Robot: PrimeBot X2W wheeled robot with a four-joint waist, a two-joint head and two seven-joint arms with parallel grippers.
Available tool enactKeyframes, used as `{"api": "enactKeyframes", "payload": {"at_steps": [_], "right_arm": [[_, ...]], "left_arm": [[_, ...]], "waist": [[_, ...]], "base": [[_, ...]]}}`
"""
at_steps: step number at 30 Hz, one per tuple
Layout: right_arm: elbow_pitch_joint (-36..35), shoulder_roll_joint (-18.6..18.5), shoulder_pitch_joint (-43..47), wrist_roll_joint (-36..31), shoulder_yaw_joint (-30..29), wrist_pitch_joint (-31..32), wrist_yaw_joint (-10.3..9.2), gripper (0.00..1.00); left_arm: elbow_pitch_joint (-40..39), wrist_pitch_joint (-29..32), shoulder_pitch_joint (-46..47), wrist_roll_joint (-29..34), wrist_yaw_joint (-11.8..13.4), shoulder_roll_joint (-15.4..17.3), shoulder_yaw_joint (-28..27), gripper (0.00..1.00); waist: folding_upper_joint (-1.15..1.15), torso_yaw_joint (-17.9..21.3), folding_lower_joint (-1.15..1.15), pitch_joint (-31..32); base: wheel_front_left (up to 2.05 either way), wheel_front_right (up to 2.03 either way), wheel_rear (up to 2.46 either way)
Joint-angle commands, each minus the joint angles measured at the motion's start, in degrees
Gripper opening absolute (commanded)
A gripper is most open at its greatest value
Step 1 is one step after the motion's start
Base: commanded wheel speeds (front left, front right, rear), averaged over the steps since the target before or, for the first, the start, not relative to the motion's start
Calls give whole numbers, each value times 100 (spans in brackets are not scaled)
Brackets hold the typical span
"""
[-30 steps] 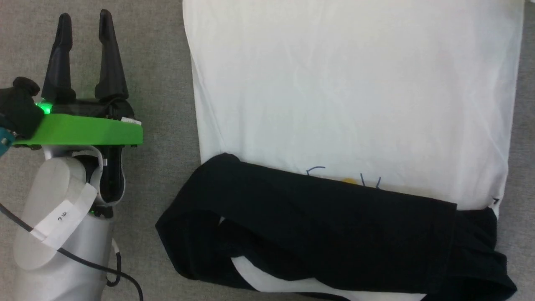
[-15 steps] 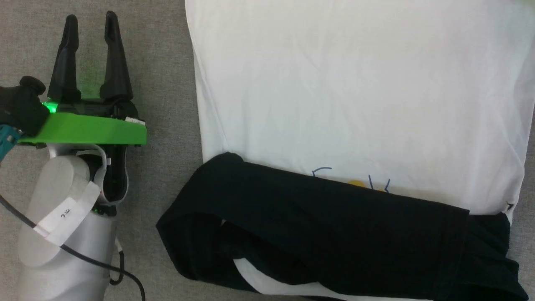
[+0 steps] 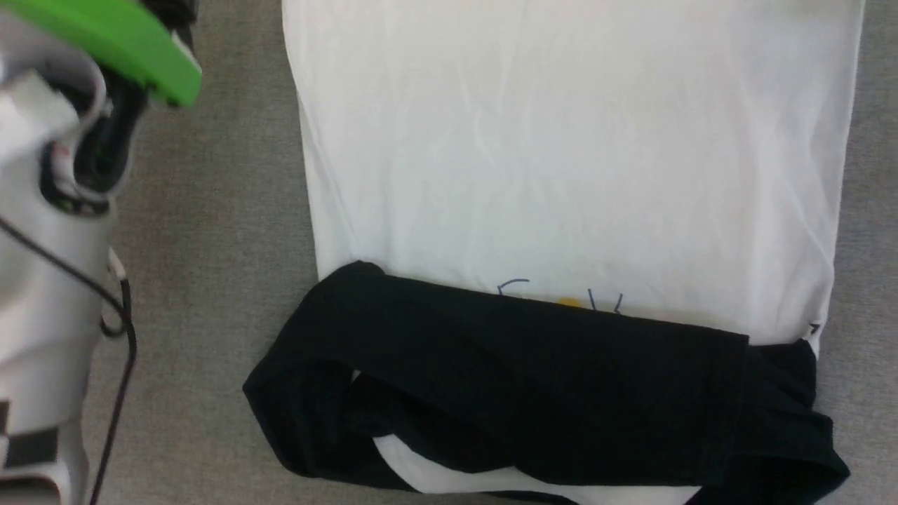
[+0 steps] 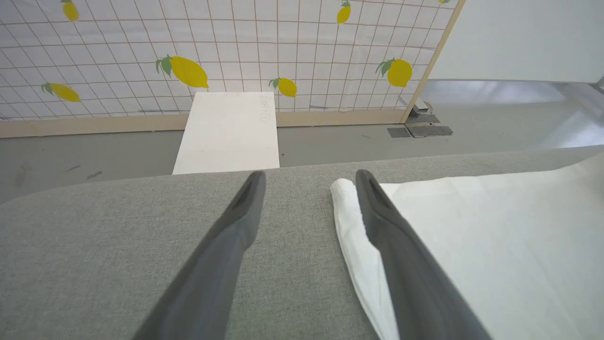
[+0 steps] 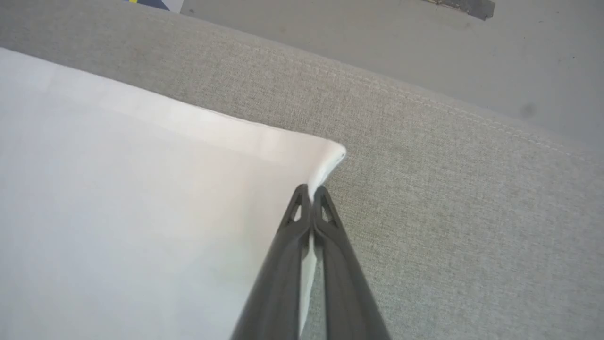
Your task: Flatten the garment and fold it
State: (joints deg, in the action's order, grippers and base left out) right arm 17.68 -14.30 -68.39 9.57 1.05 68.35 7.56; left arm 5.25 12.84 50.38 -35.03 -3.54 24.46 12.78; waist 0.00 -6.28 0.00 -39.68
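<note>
White black-sleeved cloth shirt (image 3: 561, 175) is spread on a grey fabric surface (image 3: 210, 280); one hem corner (image 5: 330, 158) is clamped by the right gripper (image 5: 310, 191), the other lies between the parted fingers of the left gripper (image 4: 310, 174).

Folded black sleeves (image 3: 533, 393) cover most of the yellow-and-blue chest print (image 3: 570, 304) on the white cloth shirt (image 3: 561, 161); its far hem runs off frame, pale left forearm (image 3: 35, 337) blurred.
</note>
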Motion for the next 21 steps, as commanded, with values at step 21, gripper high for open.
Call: {"api": "enactKeyframes", "payload": {"at_steps": [21], "right_arm": [[-291,-9,-104,934,1265,-374,-8,0]], "left_arm": [[1922,4210,2369,-162,882,269,908,100]], "waist": [[0,1053,0,-312]], "base": [[0,0,0]]}}
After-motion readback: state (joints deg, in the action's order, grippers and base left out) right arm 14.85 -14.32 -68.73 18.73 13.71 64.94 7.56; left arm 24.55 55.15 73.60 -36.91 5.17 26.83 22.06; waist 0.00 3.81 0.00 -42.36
